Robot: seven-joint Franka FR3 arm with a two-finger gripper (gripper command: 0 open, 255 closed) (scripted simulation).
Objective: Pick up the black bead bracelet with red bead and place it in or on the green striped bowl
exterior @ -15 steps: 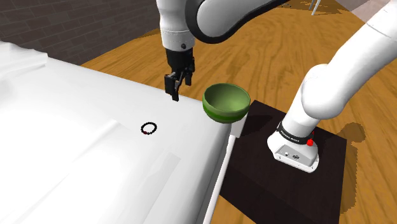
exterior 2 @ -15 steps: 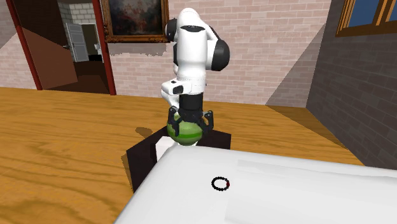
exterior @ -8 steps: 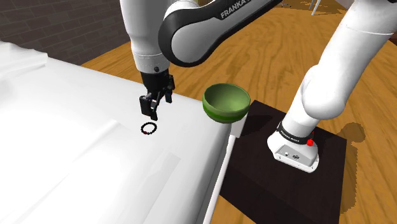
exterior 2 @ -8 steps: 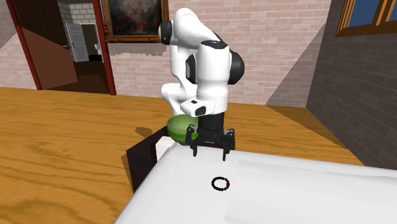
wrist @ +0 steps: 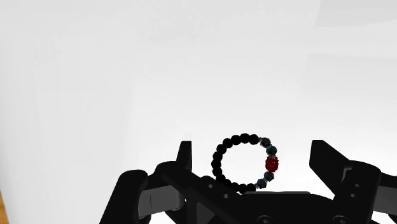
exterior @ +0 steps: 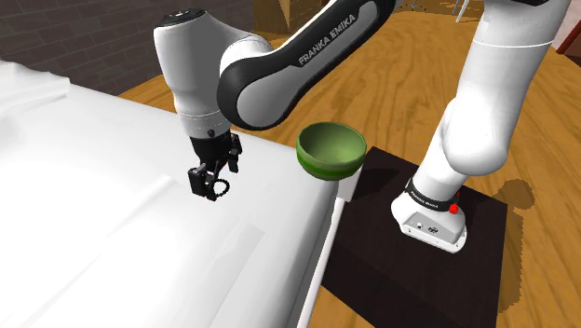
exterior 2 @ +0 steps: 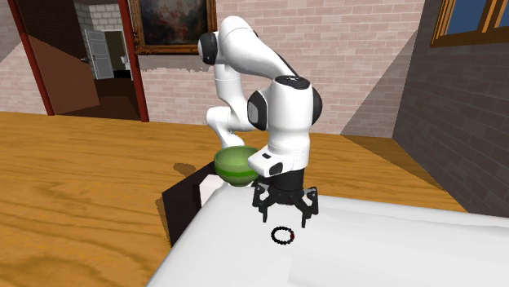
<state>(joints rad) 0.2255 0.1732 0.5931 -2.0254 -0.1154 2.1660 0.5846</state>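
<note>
While the arm (exterior: 321,42) bears the lettering FRANKA EMIKA, the gripper (exterior 2: 284,215) hangs with fingers spread apart over the bracelet (wrist: 219,157) on the white surface (exterior: 93,233)

One brand name can be read. In the shoulder view, "FRANKA EMIKA" stands in white capitals on the dark grey link (exterior: 279,79) of the white arm (exterior: 493,84). The words run lengthwise along that link, climbing away from the end that carries the hand (exterior: 209,191). Lower down, a black band (exterior: 424,194) rings the arm just above its white base (exterior: 430,225) on the stand. It carries a short line of white lettering, too small to make out.
</note>
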